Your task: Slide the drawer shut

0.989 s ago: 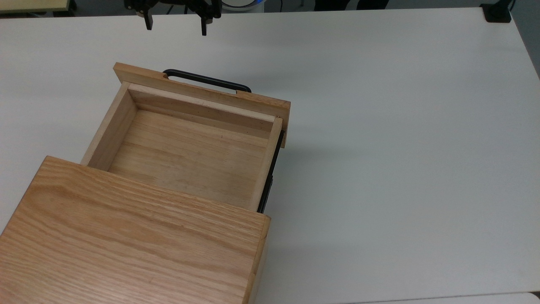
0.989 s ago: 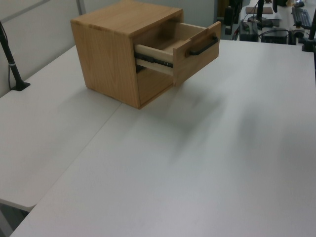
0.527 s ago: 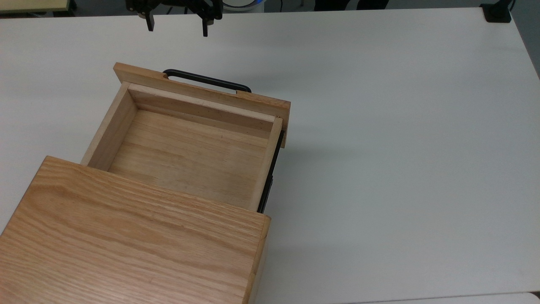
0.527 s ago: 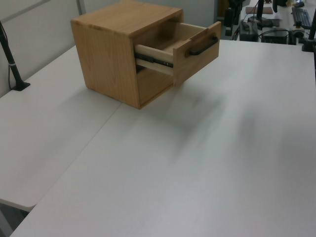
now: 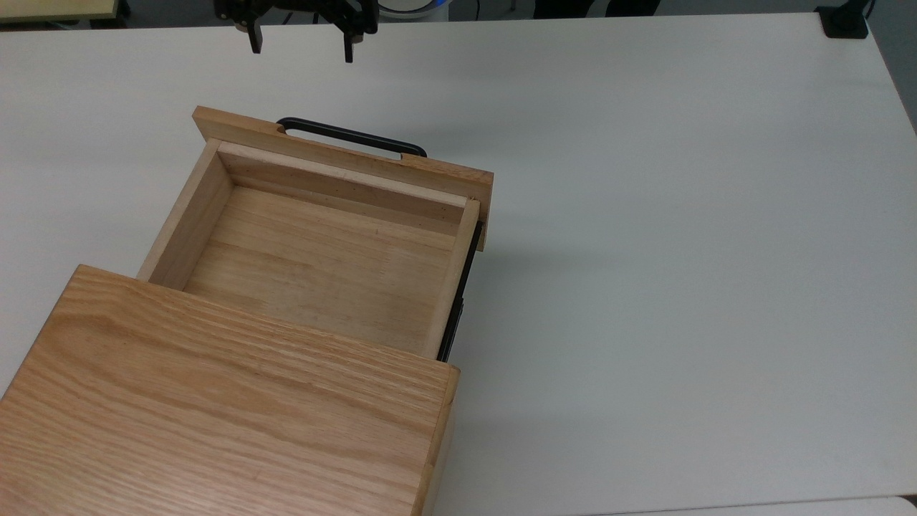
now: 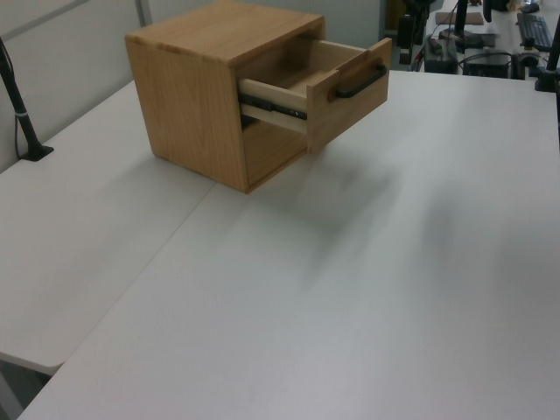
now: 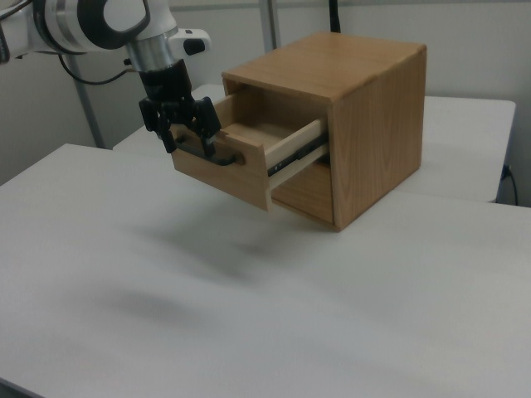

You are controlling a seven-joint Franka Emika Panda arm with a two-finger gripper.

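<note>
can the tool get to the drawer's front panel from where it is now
Probably yes. The tool hangs open, apart from the drawer, on the side its front panel and black handle face. Only bare table lies between them.

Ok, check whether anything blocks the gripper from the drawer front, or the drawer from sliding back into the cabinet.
Nothing visible does. The open gripper hangs apart from the drawer, beyond its black handle, with only bare table between them in the top view. The drawer's tray is empty, and nothing lies along its side rail into the cabinet.
</note>
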